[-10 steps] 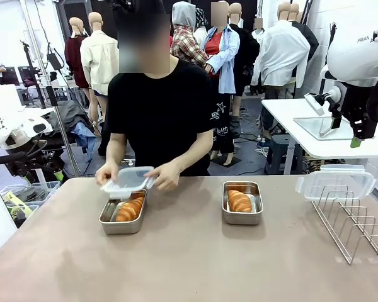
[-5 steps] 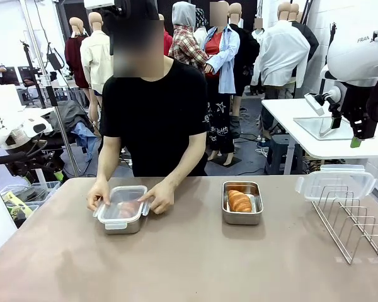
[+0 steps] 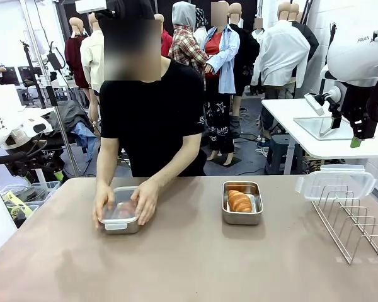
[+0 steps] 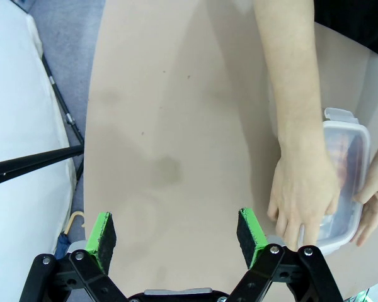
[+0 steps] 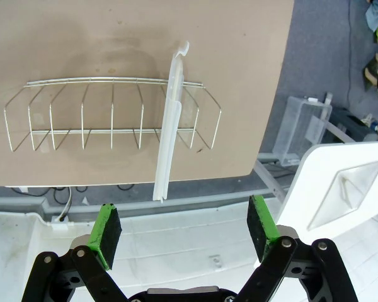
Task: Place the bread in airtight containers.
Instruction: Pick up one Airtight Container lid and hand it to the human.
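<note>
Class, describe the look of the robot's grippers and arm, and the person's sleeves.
The left gripper and right gripper are black linkage frames with silver pivot bolts and green pads. The right arm is glossy white with dark lettering. The person wears short black sleeves.

Tan table (image 3: 195, 264), white side table (image 3: 372, 150) behind it, dark grey floor (image 3: 249, 165) beyond

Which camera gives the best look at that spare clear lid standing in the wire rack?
The front view: the lid faces it broadside, tabs visible. The right wrist view sees it edge-on, a thin strip across the wire rack.
</note>
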Tool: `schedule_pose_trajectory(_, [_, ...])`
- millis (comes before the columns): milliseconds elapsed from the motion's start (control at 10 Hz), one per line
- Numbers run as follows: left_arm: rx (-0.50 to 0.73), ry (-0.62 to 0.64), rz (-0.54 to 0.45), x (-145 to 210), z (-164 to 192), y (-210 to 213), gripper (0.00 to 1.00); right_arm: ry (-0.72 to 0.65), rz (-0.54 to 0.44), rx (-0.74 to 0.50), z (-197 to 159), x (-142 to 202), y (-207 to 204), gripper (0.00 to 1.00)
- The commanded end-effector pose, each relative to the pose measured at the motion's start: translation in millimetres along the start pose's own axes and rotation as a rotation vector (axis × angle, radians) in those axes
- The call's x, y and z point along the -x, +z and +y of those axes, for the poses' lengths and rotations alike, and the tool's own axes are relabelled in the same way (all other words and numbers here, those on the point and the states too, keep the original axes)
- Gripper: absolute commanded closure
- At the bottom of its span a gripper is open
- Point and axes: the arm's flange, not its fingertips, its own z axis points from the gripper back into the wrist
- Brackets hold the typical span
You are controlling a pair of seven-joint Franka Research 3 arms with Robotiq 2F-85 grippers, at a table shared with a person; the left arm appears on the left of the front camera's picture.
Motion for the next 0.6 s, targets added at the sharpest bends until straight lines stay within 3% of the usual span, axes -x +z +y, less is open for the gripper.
schedule_pose_trajectory(0, [-0.023, 0.013, 0.010, 0.2, -0.2, 1.5, 0.00, 0.019, 0.013, -0.006, 1.9, 1.4, 0.2, 0.00])
schedule_pose_trajectory(500, [-0.023, 0.013, 0.010, 0.2, -0.2, 1.5, 0.00, 0.019, 0.013, -0.006, 1.9, 1.4, 0.2, 0.00])
